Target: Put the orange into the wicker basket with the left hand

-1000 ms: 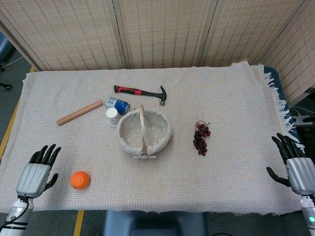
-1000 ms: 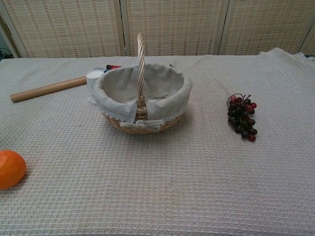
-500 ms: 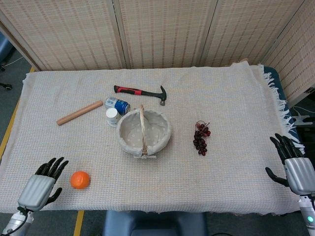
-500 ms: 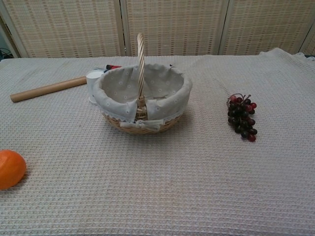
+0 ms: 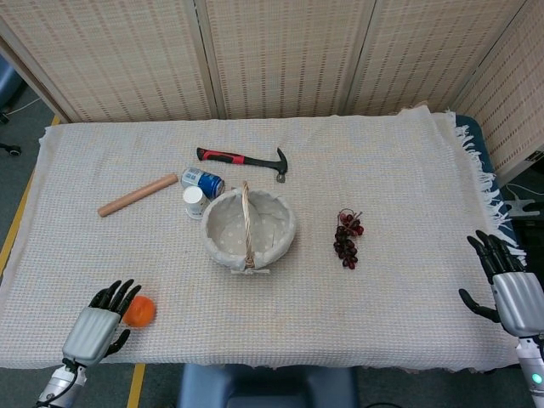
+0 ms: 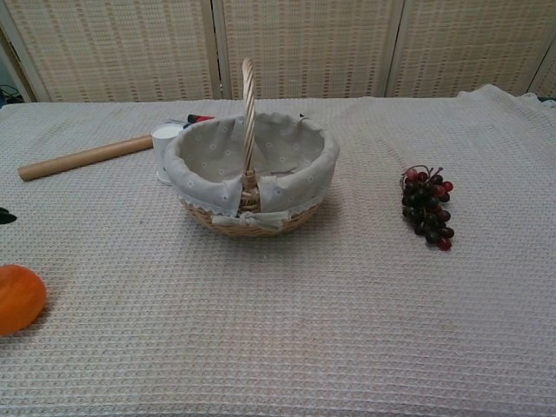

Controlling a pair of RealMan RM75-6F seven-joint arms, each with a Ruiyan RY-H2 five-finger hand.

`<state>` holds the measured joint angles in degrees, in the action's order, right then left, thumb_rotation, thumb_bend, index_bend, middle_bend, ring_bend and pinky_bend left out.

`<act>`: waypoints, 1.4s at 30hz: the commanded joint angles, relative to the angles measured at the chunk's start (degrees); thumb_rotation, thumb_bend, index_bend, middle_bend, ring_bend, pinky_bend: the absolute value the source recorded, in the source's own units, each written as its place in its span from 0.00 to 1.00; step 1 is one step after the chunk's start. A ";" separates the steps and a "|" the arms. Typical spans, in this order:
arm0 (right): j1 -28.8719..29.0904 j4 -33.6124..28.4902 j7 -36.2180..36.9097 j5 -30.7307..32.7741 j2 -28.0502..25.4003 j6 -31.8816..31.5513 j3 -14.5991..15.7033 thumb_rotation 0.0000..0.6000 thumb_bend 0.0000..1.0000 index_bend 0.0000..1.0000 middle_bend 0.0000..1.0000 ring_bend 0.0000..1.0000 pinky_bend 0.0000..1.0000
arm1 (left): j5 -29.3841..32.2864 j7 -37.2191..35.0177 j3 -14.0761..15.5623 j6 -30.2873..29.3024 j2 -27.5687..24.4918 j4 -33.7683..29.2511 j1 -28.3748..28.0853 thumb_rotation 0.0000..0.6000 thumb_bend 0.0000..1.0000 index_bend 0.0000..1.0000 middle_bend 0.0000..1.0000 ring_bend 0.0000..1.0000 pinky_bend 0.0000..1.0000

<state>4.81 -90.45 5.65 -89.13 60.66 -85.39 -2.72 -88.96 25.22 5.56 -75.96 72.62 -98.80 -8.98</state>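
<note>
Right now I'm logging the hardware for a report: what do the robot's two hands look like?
Both match: the left hand and right hand each have a ribbed silver-grey back plate and glossy black fingers. Each sits on a silver-grey wrist. No markings are legible.

A hammer (image 5: 246, 161) with a red and black handle lies in the upper middle of the frame. Just below it are a blue can (image 5: 203, 181) on its side and a white cup (image 5: 194, 201). A wooden rolling pin (image 5: 137, 195) lies to their left. Dark red grapes (image 5: 347, 237) sit right of centre on the cloth-covered counter (image 5: 399, 170).
</note>
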 commanded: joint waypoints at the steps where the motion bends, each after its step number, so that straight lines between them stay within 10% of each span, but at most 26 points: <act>1: -0.02 0.01 0.05 0.02 0.00 -0.06 -0.04 1.00 0.19 0.00 0.00 0.00 0.24 | 0.62 -0.01 -0.11 0.43 0.60 0.81 0.10 1.00 0.35 0.00 0.00 0.00 0.16; 35: 0.15 0.03 -0.57 -0.30 0.13 0.28 0.28 1.00 0.19 0.00 0.00 0.00 0.24 | 4.89 -1.88 -2.58 6.65 9.56 10.18 -3.25 1.00 0.35 0.00 0.00 0.00 0.15; 42: 0.22 -0.04 -0.56 -0.27 0.05 0.46 0.32 1.00 0.19 0.00 0.00 0.00 0.24 | 4.97 -2.38 -3.57 4.92 11.82 13.36 -3.20 1.00 0.36 0.01 0.04 0.15 0.24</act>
<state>5.02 -90.49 5.09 -89.39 60.71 -84.93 -2.41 -84.02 22.95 2.11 -70.88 84.28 -85.61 -12.21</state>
